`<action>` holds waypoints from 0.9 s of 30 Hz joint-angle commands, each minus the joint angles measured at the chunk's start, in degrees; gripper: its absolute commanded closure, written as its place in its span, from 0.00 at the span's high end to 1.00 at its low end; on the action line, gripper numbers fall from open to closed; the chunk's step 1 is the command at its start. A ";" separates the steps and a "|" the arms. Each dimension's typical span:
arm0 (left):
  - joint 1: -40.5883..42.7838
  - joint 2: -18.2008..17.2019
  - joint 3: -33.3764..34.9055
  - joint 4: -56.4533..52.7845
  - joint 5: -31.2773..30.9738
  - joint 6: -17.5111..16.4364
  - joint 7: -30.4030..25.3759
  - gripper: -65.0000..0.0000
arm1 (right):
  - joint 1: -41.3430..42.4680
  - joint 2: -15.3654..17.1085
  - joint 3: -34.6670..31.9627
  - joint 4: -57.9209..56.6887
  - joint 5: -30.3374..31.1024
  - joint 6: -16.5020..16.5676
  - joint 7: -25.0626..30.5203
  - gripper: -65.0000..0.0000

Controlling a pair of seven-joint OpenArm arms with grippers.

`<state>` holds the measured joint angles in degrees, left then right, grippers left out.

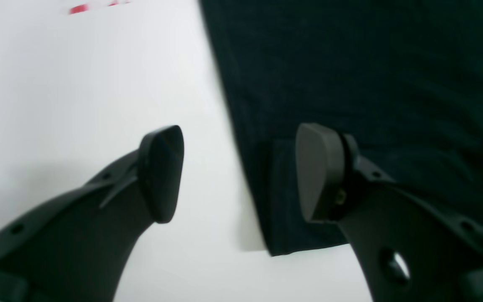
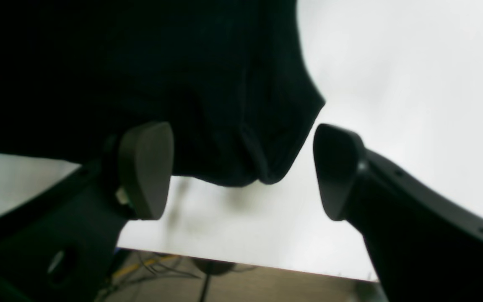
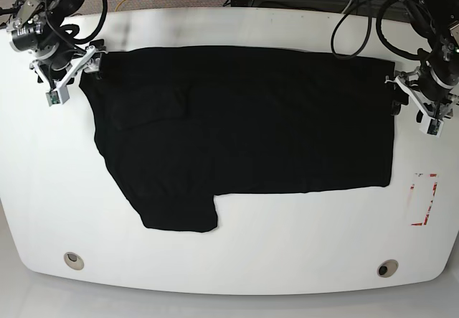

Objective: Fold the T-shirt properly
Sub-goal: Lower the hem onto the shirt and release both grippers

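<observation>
The plain black soft-fabric T-shirt (image 3: 244,128) lies spread flat across the white oval tabletop (image 3: 229,253), one sleeve toward 7 o'clock. The left tool (image 1: 239,174) stands apart, empty, straddling a hem corner; the right tool (image 2: 241,170) stands apart over a bunched shoulder corner. Seat each corner fully between pads before closing. Red markings (image 3: 423,199) at 4 o'clock; nothing obstructs.

Both wrist views blurred; T-shirt (image 1: 371,84) cut off by top/right edges; red mark (image 1: 80,8) too smeared to ID.
</observation>
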<state>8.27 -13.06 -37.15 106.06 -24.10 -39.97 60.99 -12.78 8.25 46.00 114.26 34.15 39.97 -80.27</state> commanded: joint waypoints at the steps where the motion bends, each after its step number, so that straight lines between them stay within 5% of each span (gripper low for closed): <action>1: 0.39 -0.79 0.27 -2.98 1.28 -0.03 -1.52 0.60 | 0.86 -0.47 0.82 -0.28 -1.05 0.03 1.72 0.76; 10: 3.46 0.27 3.78 -11.69 8.05 -0.03 -14.44 0.60 | 2.97 -2.05 0.29 -4.67 -6.59 0.03 5.06 0.76; 19: 4.87 0.44 3.43 -15.64 10.87 -0.03 -15.94 0.60 | 4.38 0.23 0.38 -13.82 -6.59 0.03 7.79 0.75; 22: 5.22 0.71 3.43 -15.64 11.04 -0.03 -15.85 0.57 | 4.64 0.67 0.02 -15.84 -6.59 0.03 7.79 0.62; 27: 5.22 0.53 3.52 -19.16 11.04 -0.03 -15.85 0.28 | 5.17 0.67 -0.15 -16.63 -6.68 0.03 7.79 0.36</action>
<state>13.39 -11.81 -33.47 87.83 -14.55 -40.10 43.44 -8.49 8.10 45.71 96.66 26.76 39.90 -73.54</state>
